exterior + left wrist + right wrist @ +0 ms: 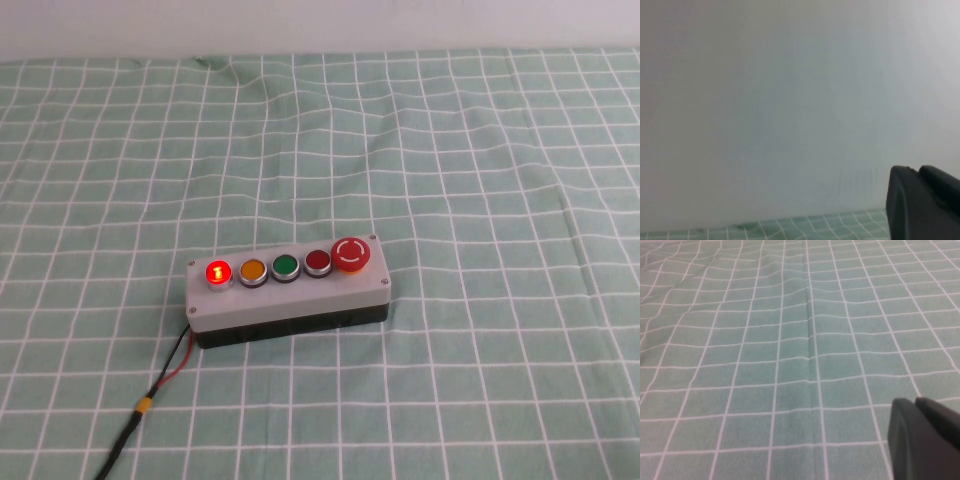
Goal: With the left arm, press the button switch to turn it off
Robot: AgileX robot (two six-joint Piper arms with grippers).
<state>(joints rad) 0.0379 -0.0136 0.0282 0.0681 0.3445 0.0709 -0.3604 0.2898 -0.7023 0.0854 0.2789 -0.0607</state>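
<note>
The button switch (216, 272) glows bright red with a silver ring, at the left end of the row on the grey box (300, 297), which lies on the green checked cloth in the high view. Neither arm shows in the high view. My left gripper (914, 170) shows only in the left wrist view, its black fingers together and empty, facing a pale wall with a strip of cloth below. My right gripper (912, 401) shows only in the right wrist view, fingers together and empty, over bare cloth. The box shows in neither wrist view.
On the box, from the lit button rightward, are an orange button (252, 270), a green button (286, 266), a darker red button (318, 261) and a large red mushroom button (351, 253). A red-and-black cable (160, 385) runs from the box's left end toward the front edge.
</note>
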